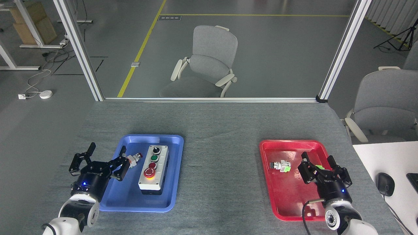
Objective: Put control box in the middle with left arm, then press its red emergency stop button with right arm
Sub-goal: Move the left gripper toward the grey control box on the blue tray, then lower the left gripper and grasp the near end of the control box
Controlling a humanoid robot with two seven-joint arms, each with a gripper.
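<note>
Currently, left pincer (104,157): black two-finger gripper, jaws spread wide, nothing between them. Outer finger over bare cloth, inner finger (122,152) over left rim of shallow blue plastic tray (130,203).

Just right of that inner finger: small loose orange-white switch part with red tip (134,158), lying tilted on tray floor, close to fingertip; contact cannot be judged.

Further right of left pincer, past loose part: long rectangular control box with light grey face and black base (159,174), flat in blue tray, long axis running away from robot. Face row, far to near: black knob (156,149), green button (154,158), flat dark-red button (152,165), then large round red mushroom-head emergency stop button on yellow ring (150,173). Box not gripped, apart from both pincers.

Bare grey felt-like table cloth in the middle (218,169): well right of left pincer, well left of right pincer, between the two trays.

Right pincer (319,166): black two-finger gripper, jaws fully apart, holding nothing, over right half of shallow red plastic tray (287,195). Small green piece (319,167) seen between fingers, lying on tray below. Left of right pincer: small grey-and-green switch part (280,165), on tray floor, apart from fingers.
</note>
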